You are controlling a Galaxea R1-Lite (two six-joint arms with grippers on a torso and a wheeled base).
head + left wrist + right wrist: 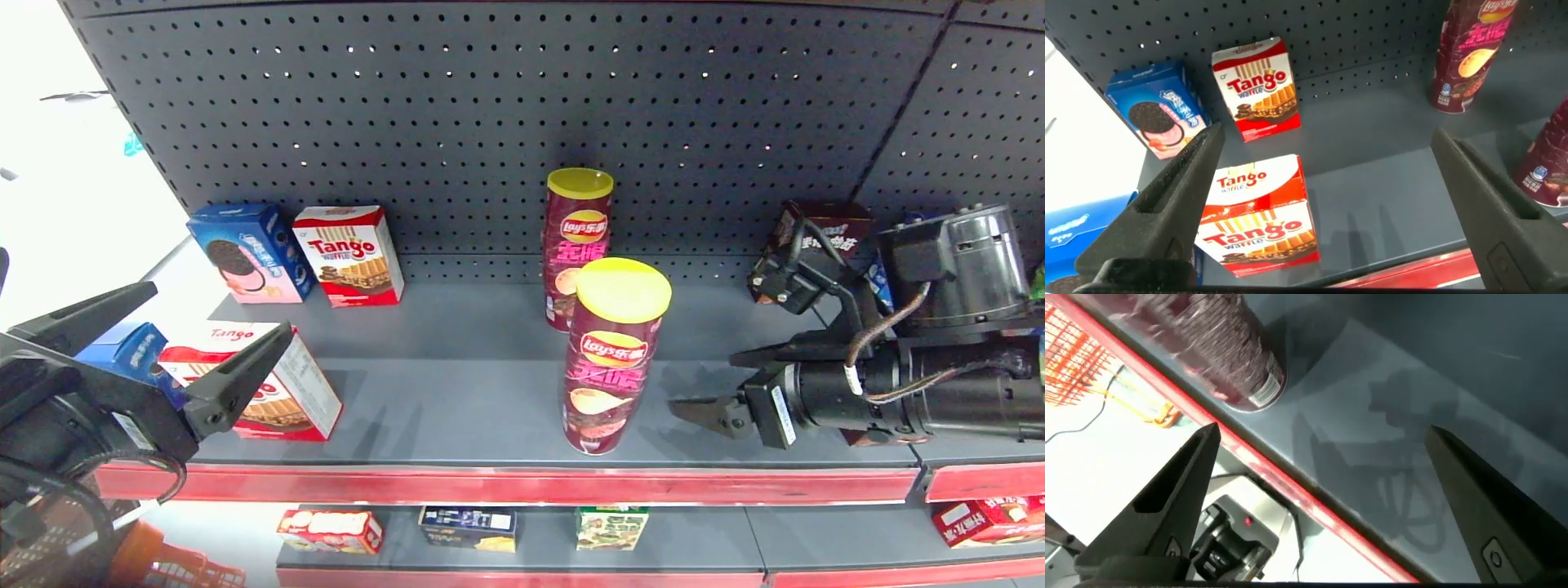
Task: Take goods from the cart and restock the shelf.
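Two maroon chip cans with yellow lids stand upright on the grey shelf (457, 392): the front can (614, 359) near the red front edge, the back can (576, 245) by the perforated wall. My right gripper (704, 381) hovers just right of the front can, open and empty, a short gap away from it. The right wrist view shows the foot of the front can (1221, 343) beyond the right gripper (1323, 431). My left gripper (219, 307) is open and empty in front of the shelf's left end, over a wafer box (1261, 212). The left gripper (1327, 135) holds nothing.
A second wafer box (349, 255) and a blue cookie box (249, 251) stand at the back left. Another blue box (131, 347) stands front left. A brown pack (816, 229) is at the right. Small boxes (467, 527) line the lower shelf. An orange basket (163, 563) is below left.
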